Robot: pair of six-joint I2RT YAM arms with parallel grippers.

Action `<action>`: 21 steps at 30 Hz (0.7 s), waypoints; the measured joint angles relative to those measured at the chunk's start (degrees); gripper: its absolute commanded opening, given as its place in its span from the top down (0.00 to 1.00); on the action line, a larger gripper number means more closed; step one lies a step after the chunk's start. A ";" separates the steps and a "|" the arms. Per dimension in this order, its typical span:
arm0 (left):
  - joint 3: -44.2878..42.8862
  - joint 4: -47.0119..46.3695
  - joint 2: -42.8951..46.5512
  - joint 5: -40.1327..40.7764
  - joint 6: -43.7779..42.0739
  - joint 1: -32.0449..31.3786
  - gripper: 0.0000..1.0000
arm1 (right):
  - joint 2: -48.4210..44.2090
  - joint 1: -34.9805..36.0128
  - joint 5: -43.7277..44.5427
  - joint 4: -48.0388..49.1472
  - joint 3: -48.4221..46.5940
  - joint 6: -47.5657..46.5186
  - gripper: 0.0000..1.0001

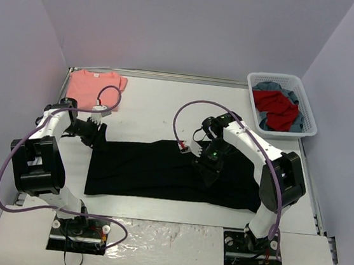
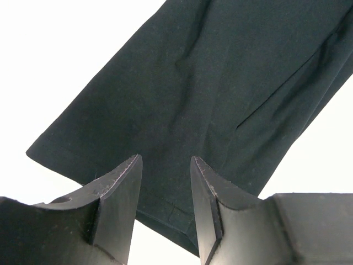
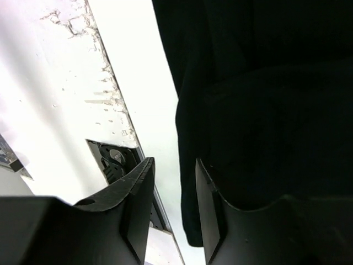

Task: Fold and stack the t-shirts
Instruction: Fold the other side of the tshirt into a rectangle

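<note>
The black t-shirt [image 1: 166,173] lies spread in a wide band across the middle of the table; its blue print does not show. The salmon-pink t-shirt [image 1: 94,87] lies folded at the far left corner. My left gripper [image 1: 94,132] is open over the black shirt's far left corner. In the left wrist view the gripper [image 2: 165,165] straddles the black cloth [image 2: 220,83] just above its hem, gripping nothing. My right gripper [image 1: 208,163] hovers over the shirt's right half. In the right wrist view it [image 3: 175,171] is open and empty beside the cloth's edge [image 3: 265,83].
A white laundry basket [image 1: 308,106] at the far right holds red and blue clothes. Grey walls close in the table at the back and both sides. Purple cables loop above both arms. The right arm's base plate [image 3: 113,160] shows in the right wrist view.
</note>
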State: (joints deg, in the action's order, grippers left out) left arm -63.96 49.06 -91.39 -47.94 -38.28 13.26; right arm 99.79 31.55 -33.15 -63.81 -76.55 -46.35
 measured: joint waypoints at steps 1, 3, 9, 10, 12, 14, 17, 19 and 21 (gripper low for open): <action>0.00 -0.04 0.00 0.00 0.00 0.00 0.61 | -0.02 0.00 -0.02 -0.09 0.22 0.00 0.66; 0.00 -0.07 0.00 0.00 0.00 0.00 0.61 | -0.02 0.00 -0.02 -0.11 0.33 0.00 0.67; 0.00 -0.09 0.00 0.02 0.00 0.00 0.61 | -1.88 -1.99 2.14 0.66 0.37 1.53 0.99; 0.02 -0.11 0.00 0.09 0.00 0.00 0.61 | -2.62 -2.99 3.21 1.29 0.42 2.23 1.00; 0.09 -0.37 0.00 0.55 0.00 0.00 0.62 | -4.02 -5.51 6.03 3.48 0.70 4.81 1.00; 0.46 -1.03 0.04 1.42 -0.02 -0.07 0.65 | -4.81 -8.81 8.74 6.08 0.98 6.60 1.00; 1.64 -1.99 0.13 3.41 -0.02 -0.66 0.66 | -4.76 -13.25 13.60 10.27 2.54 8.94 1.00; 2.29 -2.69 0.13 5.49 0.22 -1.60 0.66 | -4.28 -14.95 16.72 12.31 4.15 10.05 1.00; 2.80 -3.76 0.13 7.87 0.90 -2.71 0.66 | -3.04 -15.47 18.53 13.60 5.05 10.67 1.00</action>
State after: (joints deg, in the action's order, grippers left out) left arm -61.17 45.30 -91.26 -40.07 -37.39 10.55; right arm 96.75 16.08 -14.61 -50.22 -71.50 -35.68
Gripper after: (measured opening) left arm 0.347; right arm 0.001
